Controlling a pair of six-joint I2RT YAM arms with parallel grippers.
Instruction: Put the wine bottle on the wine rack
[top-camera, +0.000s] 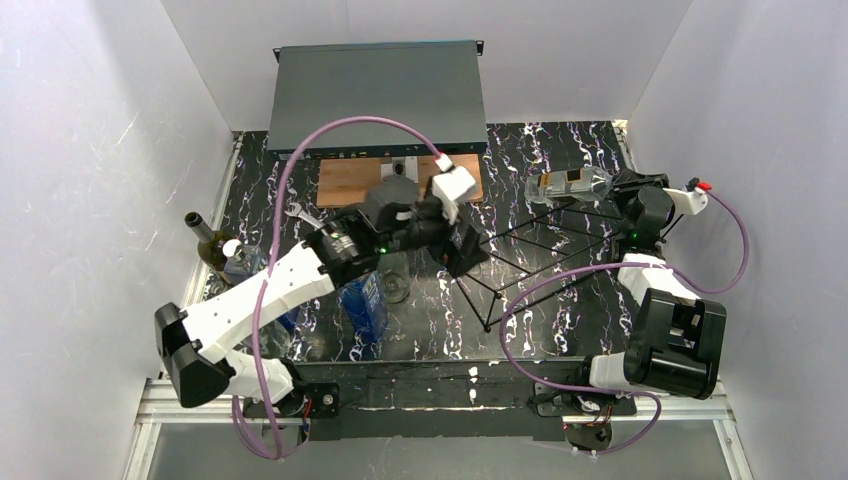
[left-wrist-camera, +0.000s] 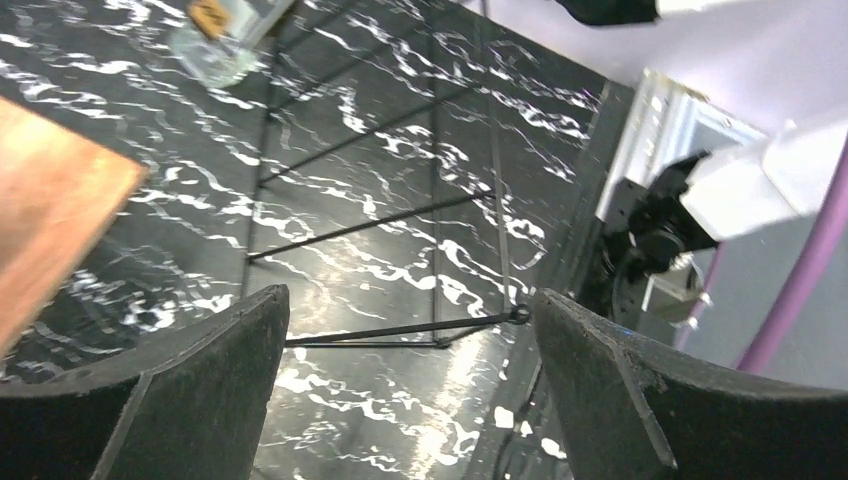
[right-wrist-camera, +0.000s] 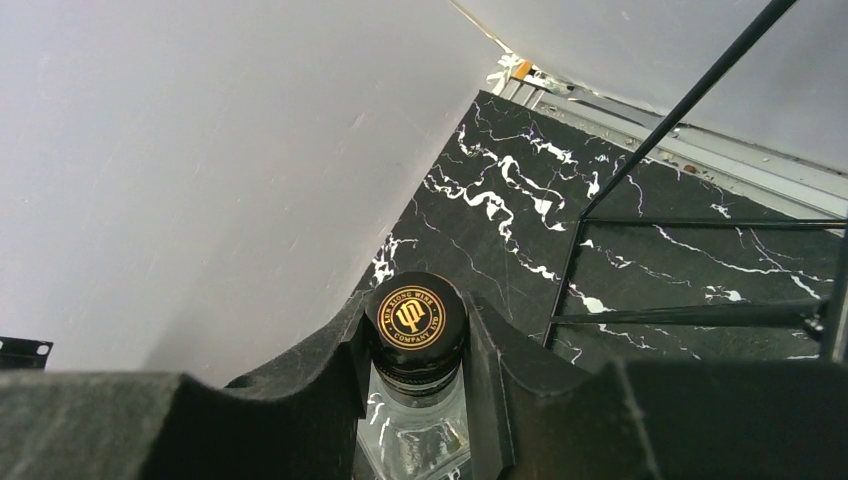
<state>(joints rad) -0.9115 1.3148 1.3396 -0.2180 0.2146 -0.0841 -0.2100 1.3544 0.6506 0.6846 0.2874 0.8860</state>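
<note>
Altogether: two arms, one wine rack (top-camera: 535, 250), one clear wine bottle (top-camera: 568, 185) in hand, and more bottles at the table's (top-camera: 560, 320) left edge; a dark bottle (top-camera: 205, 240) and a blue bottle (top-camera: 365, 305) can be counted, while other glass there is half covered by the left arm and hard to make out; one wooden board (top-camera: 345, 180) and one grey case (top-camera: 380, 95) lie at the far side.

The wine bottle lies on its side at the rack's far right corner, neck towards the right gripper (top-camera: 620, 190), which pinches it by the black cap (right-wrist-camera: 417, 320); a finger (right-wrist-camera: 335, 375) presses on each side of the cap; whether the body rests on the wire or hangs just above it cannot be told.

The left gripper (left-wrist-camera: 410, 305) is spread wide over the rack's near left end with nothing between its fingers (left-wrist-camera: 200, 385); only a few wires show beneath it, and the bottle's base is cut off at the top of that wrist view.
</note>
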